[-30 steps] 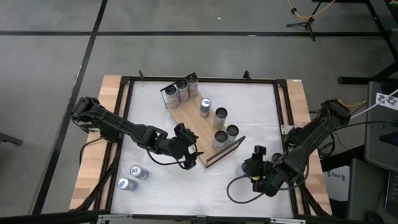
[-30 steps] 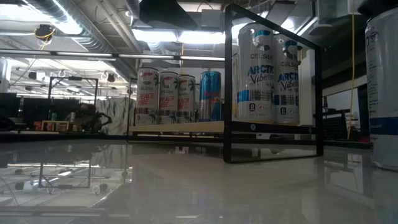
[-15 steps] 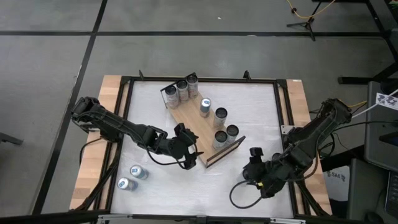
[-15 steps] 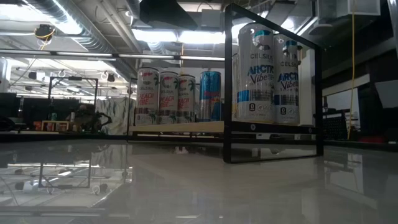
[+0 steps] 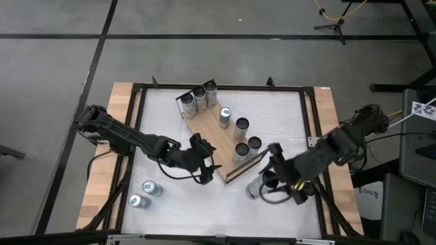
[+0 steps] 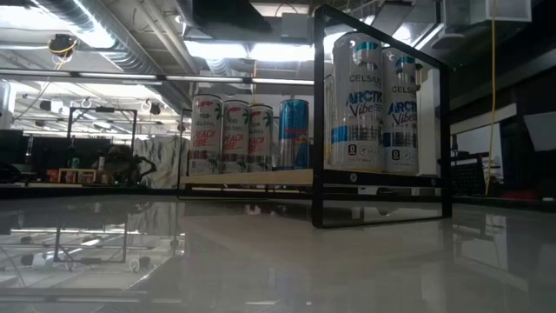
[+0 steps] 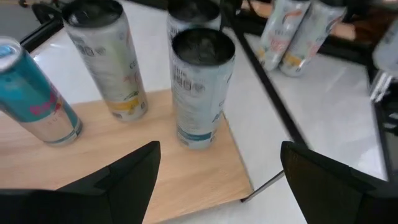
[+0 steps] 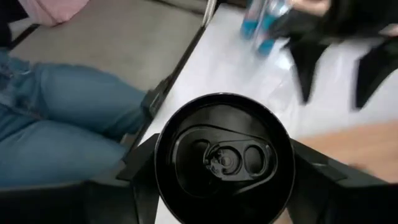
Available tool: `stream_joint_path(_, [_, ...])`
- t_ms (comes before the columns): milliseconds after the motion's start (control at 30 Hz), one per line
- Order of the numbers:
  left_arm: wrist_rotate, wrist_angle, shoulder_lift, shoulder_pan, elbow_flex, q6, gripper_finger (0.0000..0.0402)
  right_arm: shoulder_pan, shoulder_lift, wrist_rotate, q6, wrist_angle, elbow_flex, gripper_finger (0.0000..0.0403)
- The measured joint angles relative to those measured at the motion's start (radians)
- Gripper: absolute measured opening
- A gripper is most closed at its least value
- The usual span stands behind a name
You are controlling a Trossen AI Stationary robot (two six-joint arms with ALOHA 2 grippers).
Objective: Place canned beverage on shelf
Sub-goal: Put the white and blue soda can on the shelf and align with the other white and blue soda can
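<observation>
The shelf (image 5: pixel 210 135) is a light-brown wooden board with black wire rails at its short ends, lying slantwise mid-table. Several cans stand on it, and they also show in the low view (image 6: pixel 360 100). My right gripper (image 5: pixel 267 182) is shut on a black-topped can (image 8: pixel 224 155) just off the shelf's near end. My left gripper (image 5: pixel 204 162) is open and empty at the shelf's near left edge. In its wrist view (image 7: pixel 217 177) its fingers stand wide apart over the board, short of a pale can (image 7: pixel 200 84). My right gripper pinches the can between its two fingers, one on each side of the can's wall just below the top rim (image 8: pixel 159 163). The fingers come from the can's top end, along its sides. The can's body (image 5: pixel 253 189) slants out below the gripper.
Two loose cans (image 5: pixel 151 188) (image 5: pixel 138 201) stand at the table's near left. A black frame (image 5: pixel 310 136) runs around the white table top. A person's legs in jeans (image 8: pixel 56 124) show beyond the table's edge. White table (image 5: pixel 204 211) lies open near the front.
My right gripper has risen by the shelf's near end and has turned about. The can it holds has left the right edge of the low view. My left gripper has kept still.
</observation>
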Motion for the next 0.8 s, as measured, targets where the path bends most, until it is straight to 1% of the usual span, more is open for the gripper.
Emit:
stream_joint_path(67, [-0.004, -0.016, -0.033, -0.002, 0.0, 0.0, 0.0325, -0.035, 0.0, -0.006, -0.069, -0.001, 0.038, 0.0244])
stream_joint_path(167, [-0.011, -0.036, -0.078, -0.004, 0.0, -0.001, 0.0325, -0.097, 0.0, -0.05, -0.169, 0.007, 0.071, 0.0244])
stream_joint_path(367, [-0.013, -0.045, -0.142, -0.012, 0.0, -0.001, 0.0325, -0.239, 0.017, -0.133, -0.315, 0.043, 0.08, 0.0244])
stream_joint_path(467, [-0.021, -0.05, -0.156, -0.012, 0.0, 0.0, 0.0325, -0.304, 0.044, -0.168, -0.348, 0.055, 0.079, 0.0244])
stream_joint_path(567, [-0.033, -0.098, -0.161, -0.012, 0.0, 0.0, 0.0325, -0.356, 0.079, -0.18, -0.374, 0.071, 0.079, 0.0244])
stream_joint_path(667, [-0.044, -0.181, -0.162, -0.012, 0.0, -0.002, 0.0325, -0.39, 0.12, -0.183, -0.376, 0.068, 0.079, 0.0244])
stream_joint_path(800, [-0.088, -0.31, -0.162, -0.012, 0.0, -0.047, 0.0325, -0.418, 0.183, -0.183, -0.376, 0.069, 0.078, 0.0247])
